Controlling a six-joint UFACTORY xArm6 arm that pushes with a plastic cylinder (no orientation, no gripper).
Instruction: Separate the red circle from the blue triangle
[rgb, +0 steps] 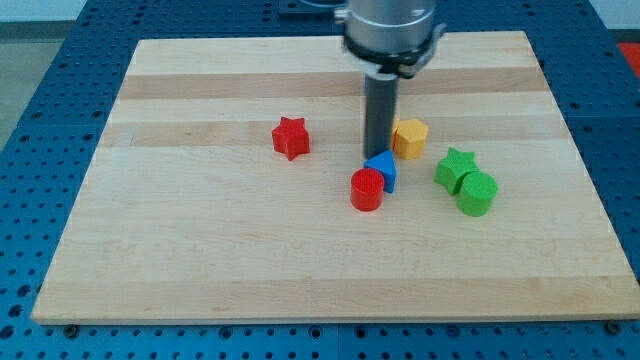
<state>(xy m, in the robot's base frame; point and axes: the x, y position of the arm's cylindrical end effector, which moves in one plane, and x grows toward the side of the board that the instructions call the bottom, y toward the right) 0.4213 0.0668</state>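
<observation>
Tip (375, 156) at blue triangle's (382, 170) top edge, red circle (367, 189) touching its lower-left; no fingers visible.

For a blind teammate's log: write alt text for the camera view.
My tip stands just above the blue triangle, which touches the red circle at the wooden board's middle. A yellow block sits right of the rod, a green star and green cylinder farther right, a red star left.

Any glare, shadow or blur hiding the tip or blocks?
Camera view: even light, no glare on the board; soft shadows only. My tip sits sharp just behind the blue triangle and red circle; the arm's upper housing looks slightly blurred.
</observation>
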